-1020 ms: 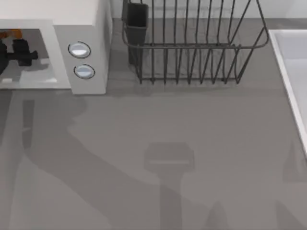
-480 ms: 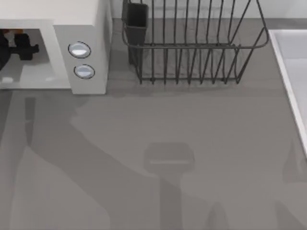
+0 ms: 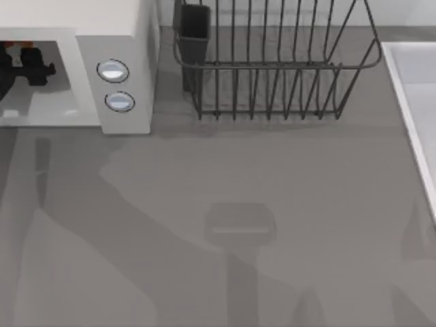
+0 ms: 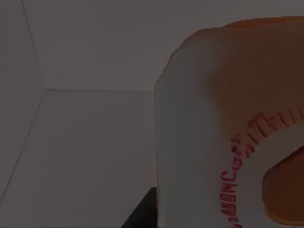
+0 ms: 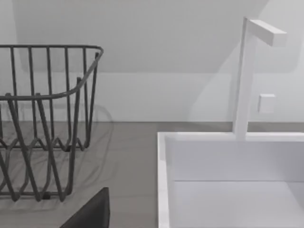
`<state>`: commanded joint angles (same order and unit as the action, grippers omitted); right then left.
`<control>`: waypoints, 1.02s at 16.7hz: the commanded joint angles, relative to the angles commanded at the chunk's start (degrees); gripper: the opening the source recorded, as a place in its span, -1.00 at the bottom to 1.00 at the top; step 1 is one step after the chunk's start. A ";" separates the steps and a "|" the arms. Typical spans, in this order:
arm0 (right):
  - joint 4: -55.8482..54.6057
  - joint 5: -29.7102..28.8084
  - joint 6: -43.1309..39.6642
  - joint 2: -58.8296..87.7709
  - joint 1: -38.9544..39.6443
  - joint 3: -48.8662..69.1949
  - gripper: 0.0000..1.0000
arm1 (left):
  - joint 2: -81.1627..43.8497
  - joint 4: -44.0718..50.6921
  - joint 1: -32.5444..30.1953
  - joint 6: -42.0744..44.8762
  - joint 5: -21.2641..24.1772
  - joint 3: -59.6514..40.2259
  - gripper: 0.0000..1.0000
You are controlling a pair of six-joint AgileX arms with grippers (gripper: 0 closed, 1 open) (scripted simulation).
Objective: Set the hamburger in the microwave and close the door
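1. fingers of the left gripper (image 3: 27, 68) sit inside the microwave (image 3: 102, 27) cavity at the upper left of the frame; i cannot tell if they grip.
2. hamburger (image 4: 237, 133) is close before the left wrist camera, within the cavity.
3. risk: it could roll out if released near the opening.
4. it looks cream with orange patches and red lettering.

Flat grey table (image 3: 272, 177) streaked with soft shadows; dark wire dish rack (image 3: 272, 68) at the back, white square sink basin (image 5: 228, 180) at right, pale wall (image 5: 166, 38) behind.
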<state>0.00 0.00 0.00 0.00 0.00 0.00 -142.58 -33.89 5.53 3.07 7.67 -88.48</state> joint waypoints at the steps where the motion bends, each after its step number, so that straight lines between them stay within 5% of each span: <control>1: 0.00 0.00 0.00 0.00 0.00 0.00 1.00 | 0.00 0.00 0.00 0.00 0.00 0.00 -0.10; 8: 0.00 0.00 0.00 0.00 0.00 0.00 1.00 | 0.00 0.00 0.00 0.00 0.00 0.00 0.96; 16: 0.00 0.00 0.00 0.00 0.00 0.00 1.00 | 0.00 0.00 0.00 0.00 0.00 0.00 1.00; 17: 0.00 0.00 0.00 0.00 0.00 0.00 1.00 | 8.95 -5.06 1.80 0.00 0.03 14.41 1.00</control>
<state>0.00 0.00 0.00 0.00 0.00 0.00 -133.64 -38.95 7.33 3.07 7.70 -74.07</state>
